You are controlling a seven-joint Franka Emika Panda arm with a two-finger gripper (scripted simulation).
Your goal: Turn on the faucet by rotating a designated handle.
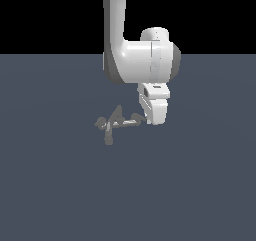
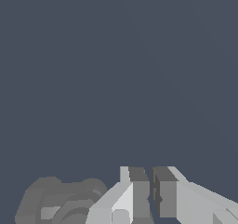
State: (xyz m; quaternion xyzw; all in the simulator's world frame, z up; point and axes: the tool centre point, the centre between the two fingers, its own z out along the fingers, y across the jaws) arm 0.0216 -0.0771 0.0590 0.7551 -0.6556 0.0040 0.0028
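Gripper (image 1: 156, 119) low at the handle (image 1: 131, 122) tip, fingers (image 2: 139, 190) nearly together, only a thin gap between, nothing pinched. Faucet (image 1: 112, 123) just beside, toward the exterior view's left. Bare grey floor (image 1: 200, 185) on every side.

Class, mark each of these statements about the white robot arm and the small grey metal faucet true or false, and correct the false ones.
1. The small dull-grey metal faucet sits on a dark blue-grey floor. True.
2. The white gripper is at the exterior view's left of the faucet. False: it is at the faucet's right in that view.
3. The gripper is near the tip of the faucet's long thin grey handle. True.
4. In the wrist view the two fingers stand spread wide. False: only a narrow gap parts them.
5. A red cup stands beside the faucet. False: no cup shows.
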